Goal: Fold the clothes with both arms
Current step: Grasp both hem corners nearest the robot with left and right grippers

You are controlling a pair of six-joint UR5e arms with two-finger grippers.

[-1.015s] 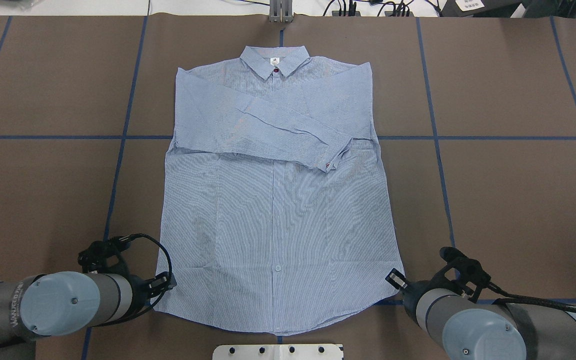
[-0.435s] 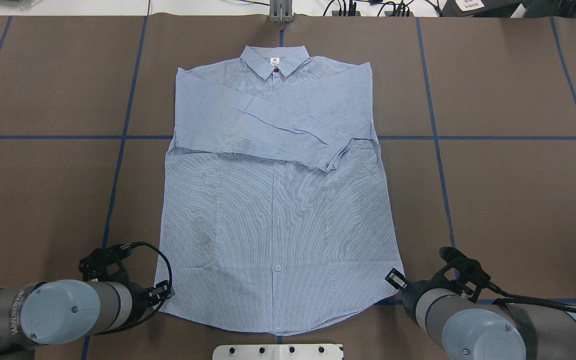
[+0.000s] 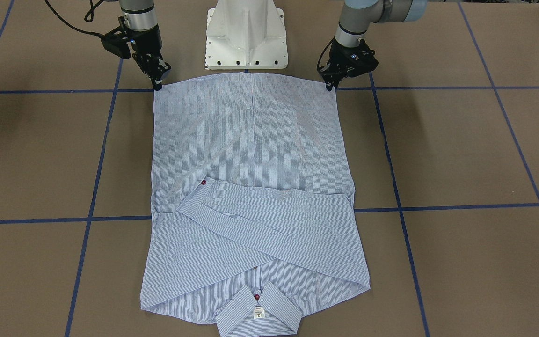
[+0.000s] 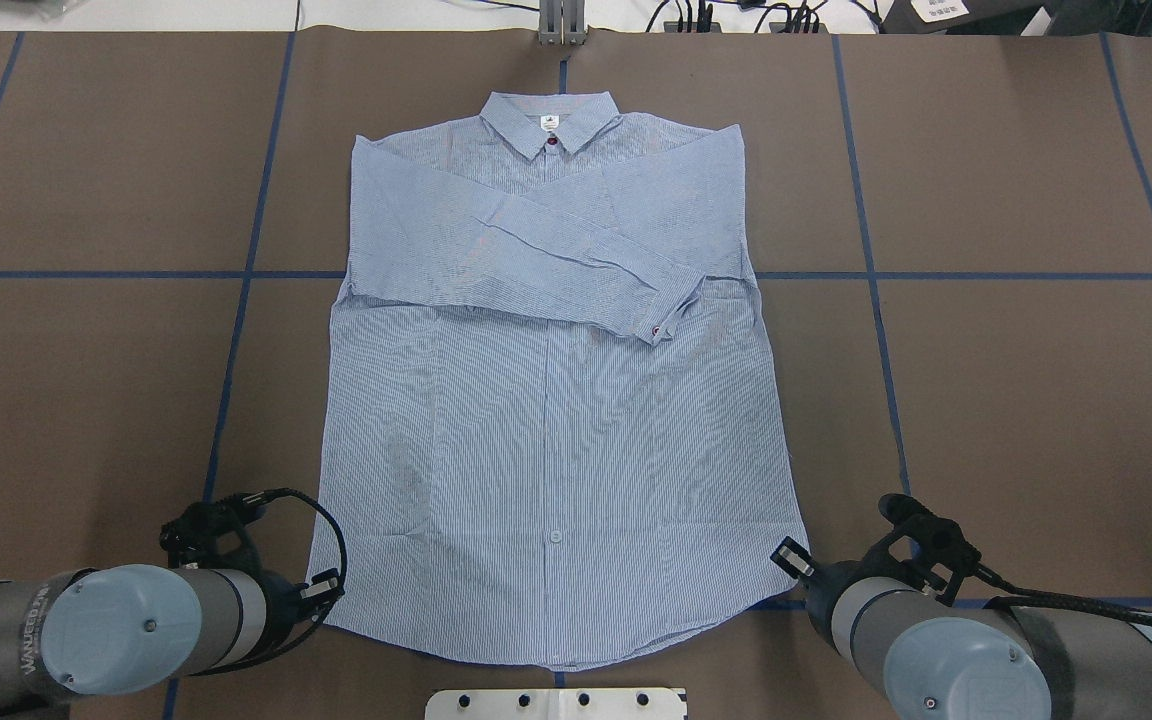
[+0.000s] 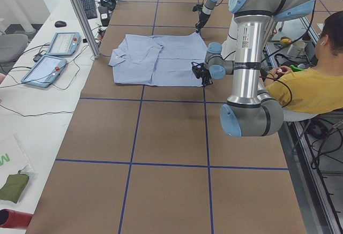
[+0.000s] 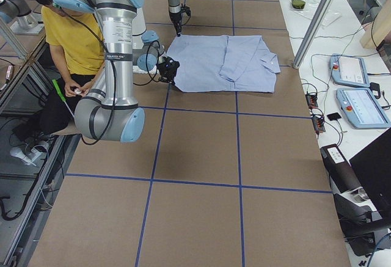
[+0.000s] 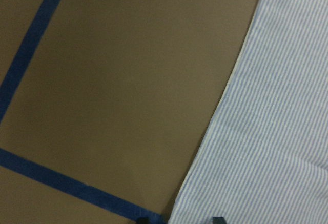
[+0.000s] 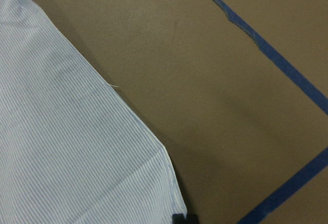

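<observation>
Light blue and white finely striped long-sleeved button-up shirt (image 4: pixel 556 440), where's it sitting on your feed? And what are the grippers up to? (benchguy)

me: ok so I've got it flat, front up, in the middle of the brown paper-covered table with the blue tape lines (image 4: pixel 986 400). The collar (image 4: pixel 549 118) is at the far side and the hem is toward the white pedestal base (image 3: pixel 246 32). Both sleeves are folded across the chest, and the top one ends in a cuff with a red button (image 4: pixel 658 330).

benchguy: and the jaws?

me: the black two-finger left gripper (image 4: pixel 324 588) is down at the hem corner on its side. On my left wrist cam its fingertips (image 7: pixel 217 220) sit a modest gap apart with the shirt's edge running between them, not closed on it. The black two-finger right gripper (image 4: pixel 788 556) is at the other hem corner. Its fingertips (image 8: pixel 183 218) look drawn together right where the corner's point ends, so I read that as pinching the cloth, tho only a sliver of the tips shows.
</observation>
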